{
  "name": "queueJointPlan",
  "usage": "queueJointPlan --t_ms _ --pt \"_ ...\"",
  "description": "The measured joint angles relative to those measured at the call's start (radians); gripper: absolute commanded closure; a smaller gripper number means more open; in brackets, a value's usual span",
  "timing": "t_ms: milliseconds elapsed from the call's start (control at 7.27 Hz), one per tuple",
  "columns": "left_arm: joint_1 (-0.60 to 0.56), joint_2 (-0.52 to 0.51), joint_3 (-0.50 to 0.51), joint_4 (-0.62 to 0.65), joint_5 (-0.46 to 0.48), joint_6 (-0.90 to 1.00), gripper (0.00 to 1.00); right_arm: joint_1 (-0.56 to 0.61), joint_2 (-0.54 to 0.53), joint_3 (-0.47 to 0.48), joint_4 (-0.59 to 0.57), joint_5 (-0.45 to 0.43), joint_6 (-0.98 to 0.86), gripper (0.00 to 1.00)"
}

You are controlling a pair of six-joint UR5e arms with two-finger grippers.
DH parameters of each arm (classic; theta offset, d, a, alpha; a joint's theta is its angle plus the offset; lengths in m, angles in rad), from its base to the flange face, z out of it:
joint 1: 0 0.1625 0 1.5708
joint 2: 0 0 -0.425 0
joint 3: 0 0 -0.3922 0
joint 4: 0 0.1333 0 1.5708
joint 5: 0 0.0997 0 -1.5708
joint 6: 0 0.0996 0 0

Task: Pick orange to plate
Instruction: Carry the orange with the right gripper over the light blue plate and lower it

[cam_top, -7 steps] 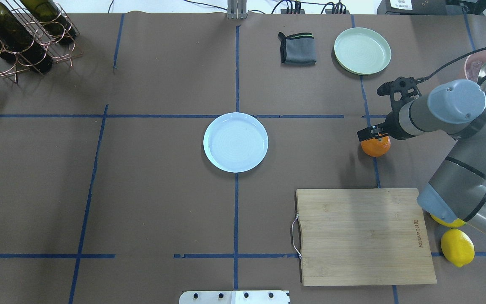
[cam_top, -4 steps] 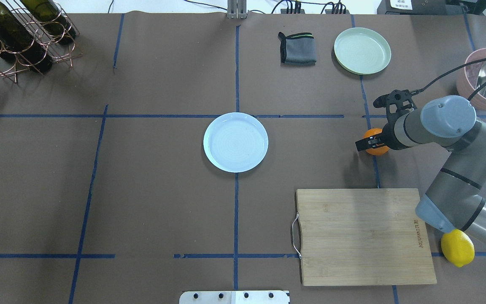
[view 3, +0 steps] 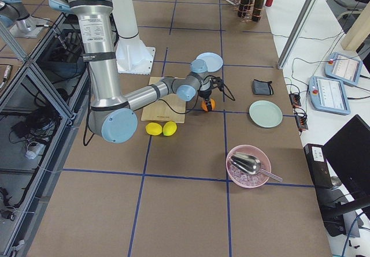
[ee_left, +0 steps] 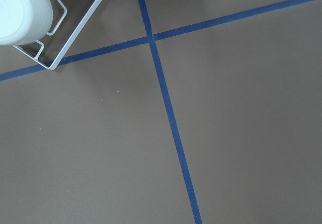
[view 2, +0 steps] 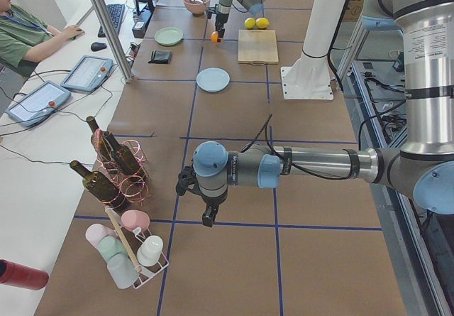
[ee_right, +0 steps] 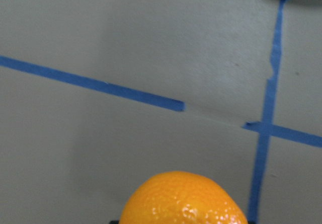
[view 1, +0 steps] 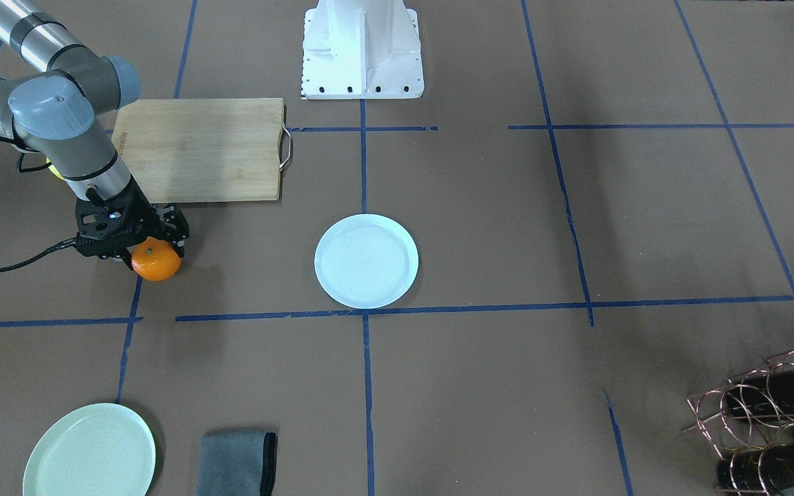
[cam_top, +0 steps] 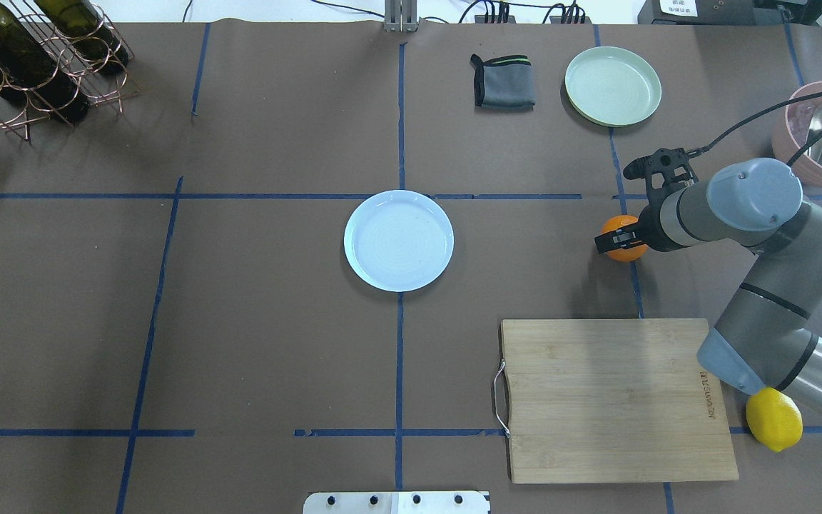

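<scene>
The orange (cam_top: 623,236) sits between the fingers of my right gripper (cam_top: 619,243), which is shut on it, to the right of table centre. In the front-facing view the orange (view 1: 156,261) hangs just under the black gripper (view 1: 152,246); it fills the bottom of the right wrist view as the orange (ee_right: 183,199). The white, bluish plate (cam_top: 398,240) lies at the table's middle, well to the left of the fruit. My left gripper (view 2: 206,219) shows only in the exterior left view, high over bare table, and it is open.
A wooden cutting board (cam_top: 618,400) lies near the right arm, with a yellow lemon (cam_top: 773,420) beside it. A mint-green plate (cam_top: 612,86), a grey cloth (cam_top: 502,82) and a pink bowl (cam_top: 821,132) are at the far right. A wine rack (cam_top: 33,57) stands far left.
My right gripper has come around the orange, shut on it, and carried it a little to the left toward the plate. The plate has not moved.
</scene>
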Motion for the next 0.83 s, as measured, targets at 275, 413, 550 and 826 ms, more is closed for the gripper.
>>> queueJointPlan --t_ms 275,413,550,826 --pt "0.0 0.0 -0.002 0.0 0.0 0.0 0.0 -0.07 0.23 -0.018 -0.214 -0.06 0.146 0.71" --pt "0.0 -0.001 -0.002 0.0 0.0 -0.001 0.0 -0.108 0.36 -0.07 -0.303 -0.105 0.222 0.7" --pt "0.0 -0.001 -0.003 0.0 -0.001 -0.001 0.0 -0.143 0.473 -0.153 -0.34 -0.141 0.288 0.7" --pt "0.0 -0.001 -0.003 0.0 -0.001 -0.001 0.0 -0.224 0.636 -0.326 -0.357 -0.25 0.414 0.67"
